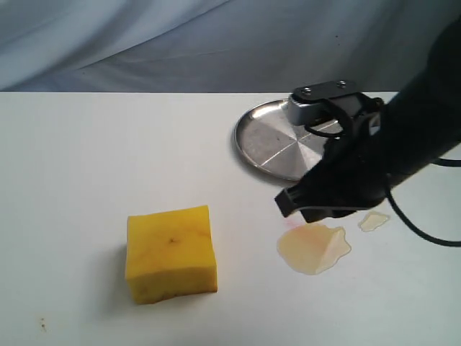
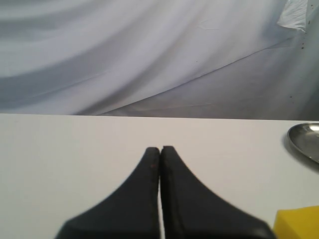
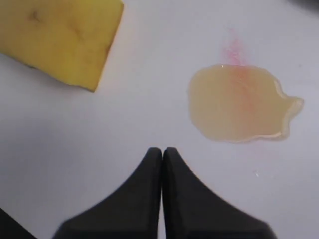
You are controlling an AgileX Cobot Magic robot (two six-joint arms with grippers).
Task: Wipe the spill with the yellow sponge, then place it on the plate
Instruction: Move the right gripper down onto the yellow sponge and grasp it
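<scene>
The yellow sponge [image 1: 171, 252] lies on the white table at front left, also in the right wrist view [image 3: 60, 37] and as a corner in the left wrist view [image 2: 299, 223]. The spill [image 1: 314, 247] is a tan puddle with a pink smear and a small droplet [image 1: 374, 220] beside it; it shows clearly in the right wrist view [image 3: 241, 102]. The silver plate [image 1: 277, 140] sits behind it, its edge in the left wrist view [image 2: 305, 140]. My right gripper [image 3: 162, 149] hovers shut and empty above the table just behind the spill [image 1: 287, 204]. My left gripper [image 2: 160, 148] is shut and empty, out of the exterior view.
The right arm [image 1: 403, 137] reaches in from the right and covers part of the plate. A cable [image 1: 421, 234] trails to the right edge. A grey-blue cloth backdrop [image 1: 180, 43] hangs behind the table. A small dark speck [image 1: 43, 326] lies at front left.
</scene>
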